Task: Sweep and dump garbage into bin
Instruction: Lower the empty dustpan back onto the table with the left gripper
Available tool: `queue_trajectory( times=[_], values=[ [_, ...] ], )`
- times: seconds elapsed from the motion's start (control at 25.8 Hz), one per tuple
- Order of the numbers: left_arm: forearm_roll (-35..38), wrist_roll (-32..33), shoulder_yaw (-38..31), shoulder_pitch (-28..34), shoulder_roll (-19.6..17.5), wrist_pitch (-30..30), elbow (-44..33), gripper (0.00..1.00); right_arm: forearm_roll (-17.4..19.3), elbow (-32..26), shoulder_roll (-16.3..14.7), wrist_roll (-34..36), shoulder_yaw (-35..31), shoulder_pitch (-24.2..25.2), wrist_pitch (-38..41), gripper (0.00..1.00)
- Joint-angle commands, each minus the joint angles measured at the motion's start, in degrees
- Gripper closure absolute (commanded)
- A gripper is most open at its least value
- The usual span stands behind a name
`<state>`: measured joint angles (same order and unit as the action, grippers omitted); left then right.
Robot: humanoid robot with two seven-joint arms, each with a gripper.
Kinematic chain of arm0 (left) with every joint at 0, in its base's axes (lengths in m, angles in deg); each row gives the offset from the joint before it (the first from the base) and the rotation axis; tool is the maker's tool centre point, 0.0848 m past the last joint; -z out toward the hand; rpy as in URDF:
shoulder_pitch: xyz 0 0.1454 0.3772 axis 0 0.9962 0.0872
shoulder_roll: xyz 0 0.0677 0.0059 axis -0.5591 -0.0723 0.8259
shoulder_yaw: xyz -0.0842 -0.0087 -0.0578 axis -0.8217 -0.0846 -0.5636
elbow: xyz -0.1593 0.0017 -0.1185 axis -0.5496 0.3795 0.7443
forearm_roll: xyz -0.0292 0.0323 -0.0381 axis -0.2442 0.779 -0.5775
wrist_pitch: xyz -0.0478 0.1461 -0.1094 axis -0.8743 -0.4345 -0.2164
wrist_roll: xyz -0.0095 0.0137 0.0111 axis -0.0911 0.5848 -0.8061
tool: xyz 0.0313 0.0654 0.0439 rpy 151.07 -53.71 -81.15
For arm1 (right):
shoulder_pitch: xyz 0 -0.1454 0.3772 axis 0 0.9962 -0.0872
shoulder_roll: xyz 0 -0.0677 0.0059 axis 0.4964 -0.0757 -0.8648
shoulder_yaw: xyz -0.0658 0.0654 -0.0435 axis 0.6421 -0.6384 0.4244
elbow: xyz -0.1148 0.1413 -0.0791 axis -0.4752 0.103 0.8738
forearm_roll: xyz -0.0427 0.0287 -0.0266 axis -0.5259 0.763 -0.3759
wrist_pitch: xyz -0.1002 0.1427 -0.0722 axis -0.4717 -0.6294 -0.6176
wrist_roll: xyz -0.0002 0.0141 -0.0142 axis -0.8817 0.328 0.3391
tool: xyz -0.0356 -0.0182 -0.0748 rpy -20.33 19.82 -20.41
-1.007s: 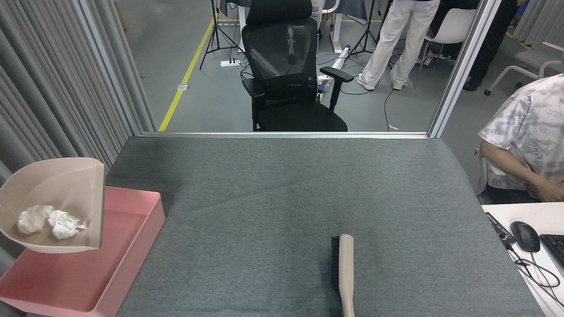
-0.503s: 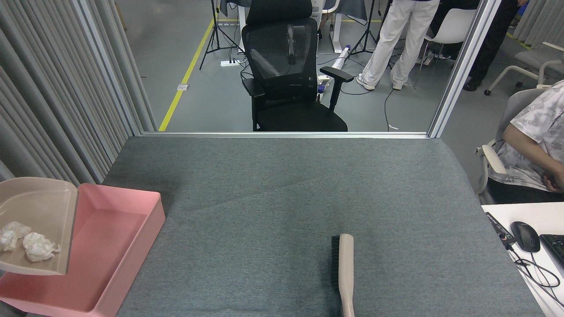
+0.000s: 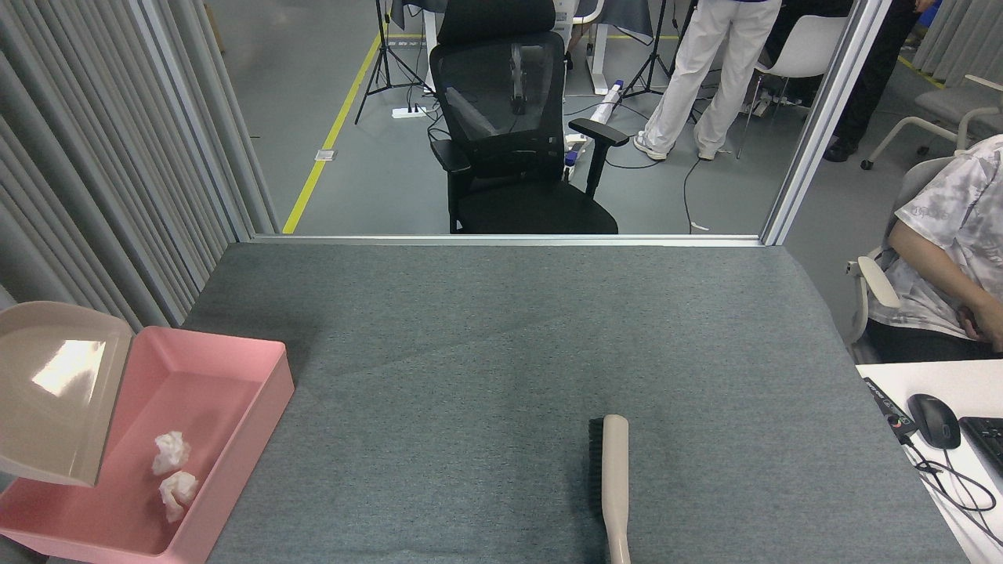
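Neither gripper shows in the head view, so whether either is spread or pressed together cannot be told. Two balls of tissue (image 3: pixel 172 472) lie inside the pink bin (image 3: pixel 235 439) at the table's left edge, one just beyond the other, near its right wall. A beige dustpan (image 3: pixel 55 388) is tilted above the bin's left side, empty. A brush (image 3: pixel 615 486) lies on the grey table (image 3: pixel 501 337), well apart from the bin.

Black office chair (image 3: pixel 513 133) seen at upper centre, seated person (image 3: pixel 952 258) at right edge, mouse (image 3: pixel 933 420) placed lower right, standing legs (image 3: pixel 709 78) at top.
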<state>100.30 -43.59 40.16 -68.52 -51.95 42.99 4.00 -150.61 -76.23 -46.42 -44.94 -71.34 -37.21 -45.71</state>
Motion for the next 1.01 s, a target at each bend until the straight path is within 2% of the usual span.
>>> queue_trajectory(
  times=[0.0,0.04,0.19,0.31,0.39,0.43,0.5,0.7,0.97],
  values=[
    [-0.7,0.9,-0.9,0.0,-0.4,0.8,-2.8,1.00,0.0,0.0,0.0,0.0,0.0,0.0,0.0,1.00],
    [-3.0,1.5,-2.1,0.1,-0.4,1.7,-4.0,1.00,0.0,0.0,-0.1,0.0,0.0,0.1,0.0,1.00],
    [-22.3,3.5,-1.7,2.5,-1.7,4.9,-7.1,1.00,0.0,-0.1,-0.2,0.0,-0.1,0.4,0.0,1.00],
    [-30.8,3.4,3.3,5.7,-1.3,8.7,-16.7,1.00,0.1,-0.2,-0.2,0.0,-0.1,0.4,0.0,1.00],
    [-31.1,3.4,5.6,6.4,0.2,11.9,-23.9,1.00,0.1,-0.4,-0.3,0.0,-0.2,0.4,0.0,1.00],
    [-31.1,3.4,6.5,7.0,2.1,12.5,-25.3,1.00,0.2,-0.9,-0.3,-0.2,-0.2,0.6,0.0,1.00],
    [-30.3,3.4,8.2,7.4,6.1,12.6,-25.8,1.00,0.3,-2.7,-0.4,-0.3,-0.9,0.9,0.0,1.00],
    [-26.8,3.1,13.5,7.4,9.2,12.9,-28.7,1.00,0.3,-8.2,-1.5,-1.7,-3.9,3.2,0.4,1.00],
    [-19.3,2.9,19.2,8.1,17.1,13.0,-29.4,1.00,0.4,-8.5,-3.6,-2.8,-8.5,3.3,0.9,1.00]
  ],
)
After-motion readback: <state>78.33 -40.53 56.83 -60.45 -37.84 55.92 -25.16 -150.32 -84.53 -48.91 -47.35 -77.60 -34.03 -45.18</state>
